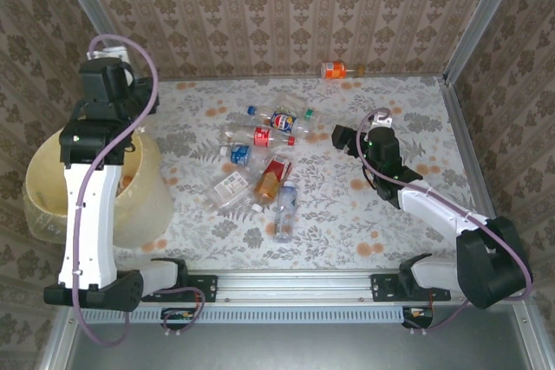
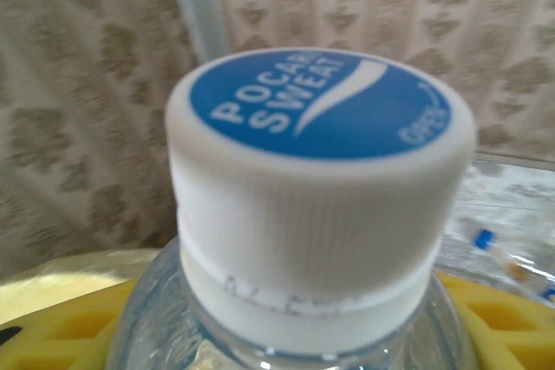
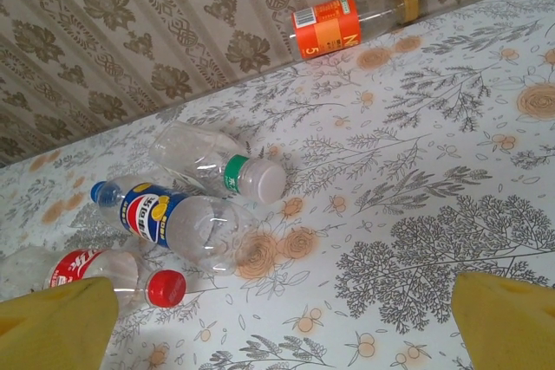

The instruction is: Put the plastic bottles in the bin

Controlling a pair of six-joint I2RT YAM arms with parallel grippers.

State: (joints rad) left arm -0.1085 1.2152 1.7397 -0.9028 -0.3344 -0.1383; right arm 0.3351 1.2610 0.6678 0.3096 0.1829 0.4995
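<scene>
Floral-print table (image 1: 381, 214): plastic bottles (image 1: 263, 136) scattered flat at ctr; orange-label bottle (image 1: 334, 69) laid apart by far wall; bin (image 1: 147, 205) stood at L edge.

Beige wallpaper with a brown floral-and-stripe pattern is covering the walls (image 1: 286, 6), which are closing in the scene across the top and down both sides of the overhead frame. Silvery metal posts (image 1: 486, 15) are running diagonally through the upper corners. The table (image 1: 364, 214) is filling the middle, wearing a white cloth printed with grey trees and orange blossoms. A metal rail (image 1: 295, 288) is running along its near edge low in the frame, and a plain grey strip (image 1: 303, 348) is lying below it. Soft, even light is falling everywhere, casting faint shadows.
</scene>
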